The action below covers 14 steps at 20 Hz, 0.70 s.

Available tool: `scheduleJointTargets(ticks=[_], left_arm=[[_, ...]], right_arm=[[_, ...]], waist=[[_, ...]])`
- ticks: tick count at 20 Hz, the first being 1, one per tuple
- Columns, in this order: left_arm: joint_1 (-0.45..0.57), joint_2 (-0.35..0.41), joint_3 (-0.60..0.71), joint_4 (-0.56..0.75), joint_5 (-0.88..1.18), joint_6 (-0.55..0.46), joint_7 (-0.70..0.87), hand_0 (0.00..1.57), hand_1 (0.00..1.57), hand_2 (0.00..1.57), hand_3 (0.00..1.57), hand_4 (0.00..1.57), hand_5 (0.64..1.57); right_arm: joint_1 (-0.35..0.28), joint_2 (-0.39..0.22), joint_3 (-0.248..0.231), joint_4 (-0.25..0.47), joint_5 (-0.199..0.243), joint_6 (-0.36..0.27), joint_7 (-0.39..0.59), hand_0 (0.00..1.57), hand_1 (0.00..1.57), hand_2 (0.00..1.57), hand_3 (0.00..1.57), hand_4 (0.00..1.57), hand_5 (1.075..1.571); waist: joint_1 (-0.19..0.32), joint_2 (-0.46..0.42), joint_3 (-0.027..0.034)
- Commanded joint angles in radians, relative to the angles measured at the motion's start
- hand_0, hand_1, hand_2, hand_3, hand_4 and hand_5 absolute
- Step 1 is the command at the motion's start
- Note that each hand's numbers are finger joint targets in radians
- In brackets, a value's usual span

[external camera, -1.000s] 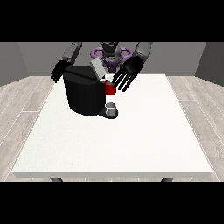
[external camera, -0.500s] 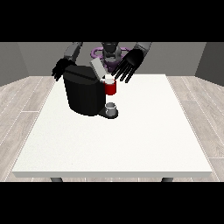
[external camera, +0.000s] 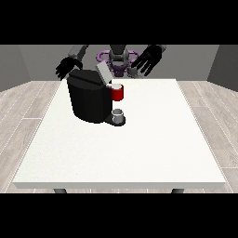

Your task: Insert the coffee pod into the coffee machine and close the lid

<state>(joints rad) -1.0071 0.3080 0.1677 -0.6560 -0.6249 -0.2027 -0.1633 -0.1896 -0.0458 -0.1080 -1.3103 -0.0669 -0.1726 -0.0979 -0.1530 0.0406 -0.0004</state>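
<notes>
The black coffee machine stands on the white table, left of the middle. Its grey lid is tilted up and open. A red thing at the machine sits at the machine's front right, and a small grey thing rests on the base below it. The hand at the view's right hangs in the air above the table's far edge, fingers spread, holding nothing. Behind the machine's top left corner, the hand at the view's left has its fingers relaxed and pointing down.
The robot's torso stands behind the table's far edge. Grey wood floor surrounds the table.
The hand at the view's right has lifted away from the red thing and moved up and to the right. The hand at the view's left has barely moved.
</notes>
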Motion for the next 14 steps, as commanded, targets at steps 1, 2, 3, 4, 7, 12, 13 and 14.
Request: scheduleJointTargets(ticks=[1, 2, 3, 4, 7, 12, 13, 14], left_arm=[[0.113, -0.075, 0.119, -0.012, 0.148, 0.022, -0.073, 0.0, 0.0, 0.0, 0.0, 0.25, 1.571], [0.103, -0.079, 0.167, 0.017, 0.205, -0.03, -0.032, 0.0, 0.0, 0.0, 0.0, 0.26, 1.571], [0.158, -0.122, 0.155, -0.001, 0.204, 0.006, -0.065, 0.0, 0.0, 0.0, 0.0, 0.24, 1.571], [0.178, -0.163, 0.165, -0.002, 0.228, 0.002, -0.048, 0.0, 0.0, 0.0, 0.0, 0.0, 1.571], [0.272, -0.159, 0.155, -0.019, 0.232, -0.007, -0.104, 0.0, 0.0, 0.0, 0.0, 0.0, 1.571], [0.339, -0.21, 0.207, -0.026, 0.325, -0.041, -0.077, 0.0, 0.0, 0.0, 0.0, 0.23, 1.571], [0.357, -0.209, 0.217, -0.024, 0.326, -0.015, -0.08, 0.0, 0.0, 0.0, 0.0, 0.21, 1.571], [0.367, -0.22, 0.206, -0.034, 0.327, -0.023, -0.062, 0.0, 0.0, 0.0, 0.0, 0.09, 1.571]], right_arm=[[0.075, 0.014, 0.0, -0.012, -0.005, -0.002, -0.02, 0.0, 0.0, 0.0, 0.0, 0.4, 1.571], [0.069, -0.007, 0.0, -0.03, -0.012, 0.022, -0.008, 0.0, 0.0, 0.0, 0.0, 0.45, 1.571], [0.089, -0.032, -0.016, -0.026, -0.022, 0.042, -0.011, 0.0, 0.0, 0.0, 0.0, 0.49, 1.571], [0.137, -0.012, 0.003, -0.004, 0.004, 0.03, -0.048, 0.0, 0.0, 0.0, 0.0, 0.49, 1.571], [0.112, -0.075, 0.019, -0.057, 0.02, 0.066, 0.019, 0.0, 0.0, 0.0, 0.0, 0.37, 1.571], [0.081, -0.109, 0.023, -0.114, -0.029, 0.138, 0.101, 0.0, 0.0, 0.0, 0.0, 0.26, 1.571], [0.069, -0.124, 0.043, -0.158, -0.026, 0.163, 0.112, 0.0, 0.0, 0.0, 0.0, 0.12, 1.571], [0.049, -0.114, 0.053, -0.174, -0.004, 0.128, 0.148, 0.0, 0.0, 0.0, 0.0, 0.0, 1.571]], waist=[[0.059, -0.09, -0.0016], [0.048, -0.112, -0.0016], [0.065, -0.142, -0.0009], [0.086, -0.176, -0.0003], [0.12, -0.219, -0.0006], [0.161, -0.285, -0.0001], [0.138, -0.288, -0.0003], [0.155, -0.311, -0.0003]])
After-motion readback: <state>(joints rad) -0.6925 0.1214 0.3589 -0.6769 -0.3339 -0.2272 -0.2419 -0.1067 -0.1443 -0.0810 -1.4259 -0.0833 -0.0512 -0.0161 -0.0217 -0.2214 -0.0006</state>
